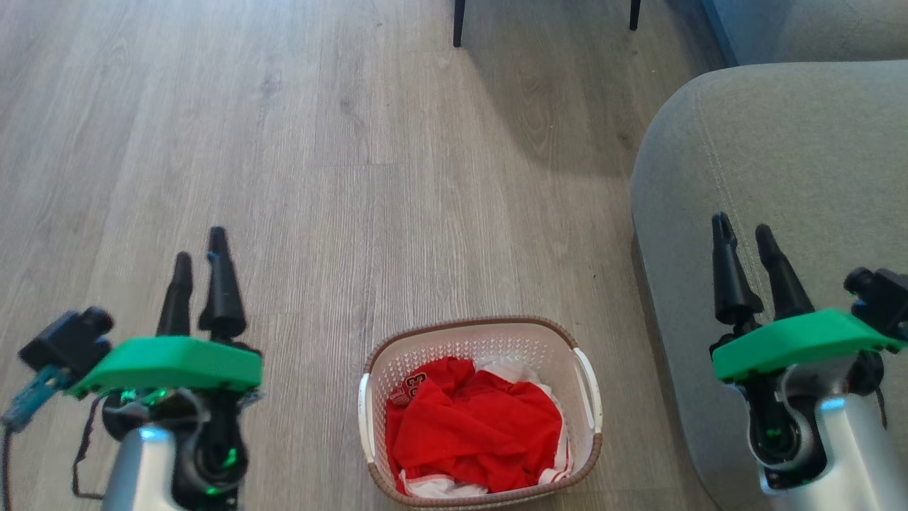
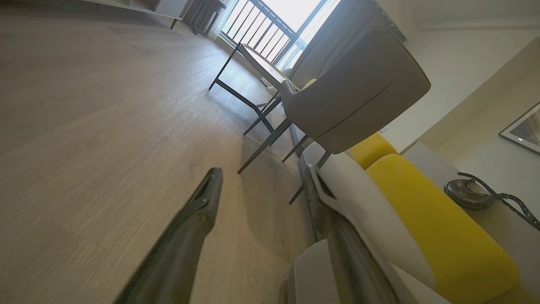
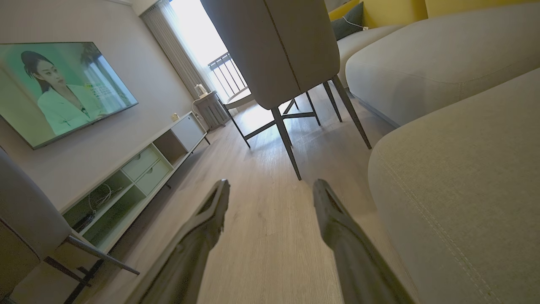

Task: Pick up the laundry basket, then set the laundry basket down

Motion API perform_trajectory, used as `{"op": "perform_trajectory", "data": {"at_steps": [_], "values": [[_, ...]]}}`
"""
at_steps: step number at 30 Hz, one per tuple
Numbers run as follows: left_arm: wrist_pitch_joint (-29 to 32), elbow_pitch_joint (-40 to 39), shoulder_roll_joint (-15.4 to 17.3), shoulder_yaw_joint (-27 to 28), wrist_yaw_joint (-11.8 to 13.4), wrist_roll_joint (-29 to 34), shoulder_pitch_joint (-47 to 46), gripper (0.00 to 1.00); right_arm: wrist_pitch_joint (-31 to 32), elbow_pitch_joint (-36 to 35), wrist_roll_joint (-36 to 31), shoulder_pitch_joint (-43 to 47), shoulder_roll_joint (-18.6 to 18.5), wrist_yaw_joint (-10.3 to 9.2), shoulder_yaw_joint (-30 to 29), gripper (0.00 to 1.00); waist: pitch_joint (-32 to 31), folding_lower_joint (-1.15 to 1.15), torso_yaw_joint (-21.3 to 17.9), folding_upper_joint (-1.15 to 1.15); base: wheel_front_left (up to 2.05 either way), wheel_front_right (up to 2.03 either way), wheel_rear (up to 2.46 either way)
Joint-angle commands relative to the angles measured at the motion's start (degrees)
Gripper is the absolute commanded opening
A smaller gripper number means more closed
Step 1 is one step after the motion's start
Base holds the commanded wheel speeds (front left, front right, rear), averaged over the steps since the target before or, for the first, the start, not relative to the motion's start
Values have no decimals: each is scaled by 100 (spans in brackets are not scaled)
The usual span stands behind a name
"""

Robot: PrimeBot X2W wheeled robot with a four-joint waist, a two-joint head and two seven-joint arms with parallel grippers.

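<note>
- Count: 1 laundry basket (image 1: 525, 348), 1 sofa (image 1: 780, 177), 2 arms.
- Basket sits upright on the floor (image 1: 284, 142), mouth up, just off the sofa's left edge. Handles face left and right; can't tell the long axis.
- Inside: heaped red and white clothes (image 1: 475, 426).
- Jaws spread wide and empty on left gripper (image 1: 200, 247) and right gripper (image 1: 742, 225), either side of the basket.

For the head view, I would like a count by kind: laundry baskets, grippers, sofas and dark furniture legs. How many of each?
Laundry basket: 1
Grippers: 2, the left gripper and the right gripper
Sofa: 1
Dark furniture legs: 2
Total: 6
</note>
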Motion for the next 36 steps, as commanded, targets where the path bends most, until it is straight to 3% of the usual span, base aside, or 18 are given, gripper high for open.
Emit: {"op": "perform_trajectory", "data": {"at_steps": [1, 7, 20, 31, 34, 36], "values": [[-78, -301, 57, -21, 85, 268, -341, 100, -88, -315, -211, -335, -74, 5, 101, 100, 4, 0, 2, 0, 0, 0, 0], [-178, -207, 379, -749, 398, 953, -406, 100, -188, -328, -638, -299, -214, 5, 410, 100, 7, 0, 8, 0, 0, 0, 0], [-397, 285, 1125, -2415, 1791, 2033, -825, 100, -407, -195, -1565, -191, -125, 6, 474, 100, -24, 0, -3, 0, 0, 0, 0], [-582, -256, 1444, -3208, 3082, 2578, -1267, 100, -591, -370, -2419, -325, -136, 7, 678, 100, -16, 0, 43, 0, 0, 0, 0], [-633, -469, 1507, -3362, 3252, 2640, -1312, 100, -642, -459, -2599, -323, -113, 7, 704, 100, -14, 0, 51, 0, 0, 0, 0], [-666, -517, 1517, -3414, 3225, 2580, -1285, 100, -675, -452, -2670, -299, -83, 7, 682, 100, -18, 0, 59, 0, 0, 0, 0]]}}
